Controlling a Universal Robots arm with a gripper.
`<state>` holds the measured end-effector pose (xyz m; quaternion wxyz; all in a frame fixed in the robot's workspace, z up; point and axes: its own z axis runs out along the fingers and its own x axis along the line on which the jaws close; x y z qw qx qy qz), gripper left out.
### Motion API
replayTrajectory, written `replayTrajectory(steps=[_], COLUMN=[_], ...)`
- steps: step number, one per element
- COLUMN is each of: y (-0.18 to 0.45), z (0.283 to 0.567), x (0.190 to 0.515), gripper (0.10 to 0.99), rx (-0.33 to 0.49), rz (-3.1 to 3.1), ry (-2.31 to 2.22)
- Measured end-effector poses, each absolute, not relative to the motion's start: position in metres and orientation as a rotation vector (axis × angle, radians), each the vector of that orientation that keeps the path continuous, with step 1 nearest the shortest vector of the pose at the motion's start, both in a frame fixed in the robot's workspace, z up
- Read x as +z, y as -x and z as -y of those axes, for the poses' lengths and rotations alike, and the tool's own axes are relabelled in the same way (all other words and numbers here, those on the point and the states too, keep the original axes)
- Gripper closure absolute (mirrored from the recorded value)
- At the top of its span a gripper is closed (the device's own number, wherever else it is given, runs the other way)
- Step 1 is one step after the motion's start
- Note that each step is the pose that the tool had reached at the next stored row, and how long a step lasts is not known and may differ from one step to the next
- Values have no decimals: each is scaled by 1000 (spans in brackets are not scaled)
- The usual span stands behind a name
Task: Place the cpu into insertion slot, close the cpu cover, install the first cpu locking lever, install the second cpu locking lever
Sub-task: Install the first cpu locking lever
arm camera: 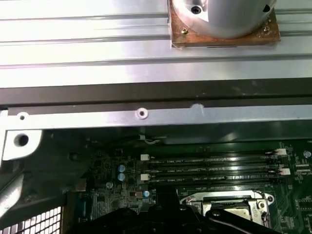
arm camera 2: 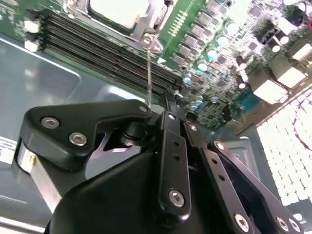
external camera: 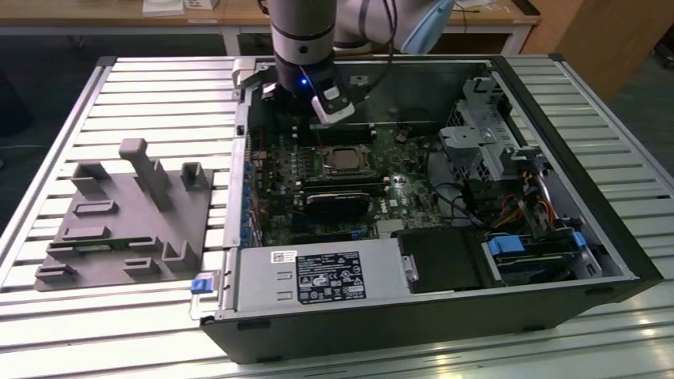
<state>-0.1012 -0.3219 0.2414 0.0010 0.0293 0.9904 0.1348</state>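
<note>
Exterior view: case (external camera: 421, 335) holding the cpu (external camera: 342, 160) lies on slatted table (external camera: 158, 87).

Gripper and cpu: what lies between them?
In the second wrist view, long black memory slots run between the gripper and the cpu, crossed by a thin metal lever.

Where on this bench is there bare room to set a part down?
Bare table slats lie beyond the grey fixture, on its near side, and along the exterior view's right beside the computer case. Inside the case it is crowded: cables and the arm near the cpu.
</note>
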Motion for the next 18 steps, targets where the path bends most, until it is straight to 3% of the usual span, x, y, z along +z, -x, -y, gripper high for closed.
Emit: replayTrajectory(steps=[18], y=[60], z=[322], x=[241], gripper=[980], rx=[423], rz=[-3110], ry=[-92])
